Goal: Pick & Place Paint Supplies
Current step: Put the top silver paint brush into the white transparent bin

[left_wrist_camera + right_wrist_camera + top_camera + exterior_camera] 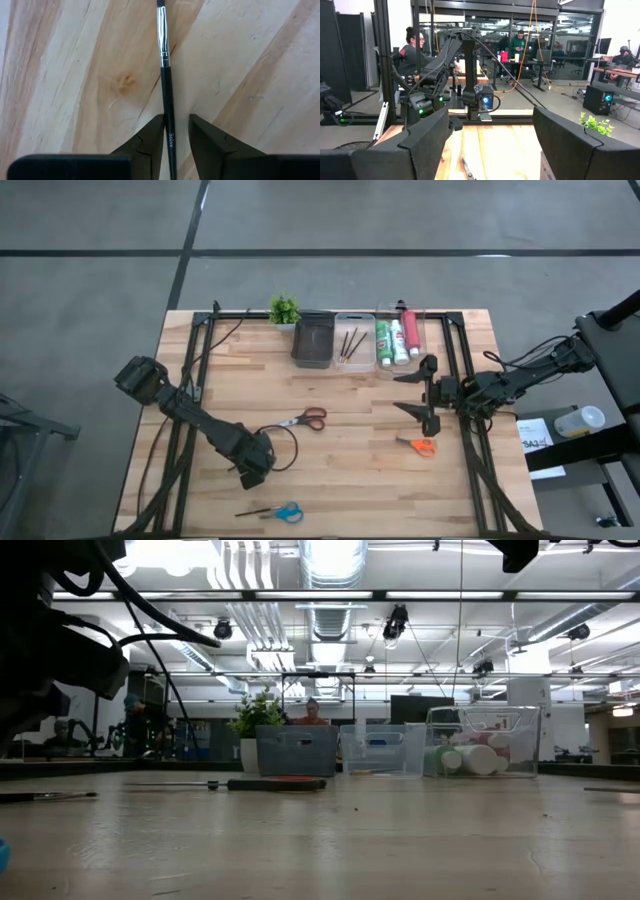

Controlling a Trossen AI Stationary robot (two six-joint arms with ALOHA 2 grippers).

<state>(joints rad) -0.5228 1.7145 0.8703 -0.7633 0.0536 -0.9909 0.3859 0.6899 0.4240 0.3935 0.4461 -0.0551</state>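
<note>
The left end effector [174, 131] is down at the counter [340, 470] with its parted fingers straddling a thin dark brush [165, 75] lying flat, not yet clenched, apparently lined up to pinch it, while the right end effector [424, 393] waits wide apart.

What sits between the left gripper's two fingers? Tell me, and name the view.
A thin dark brush, lying on the wooden table; the left wrist view shows it inside the open left gripper.
</note>
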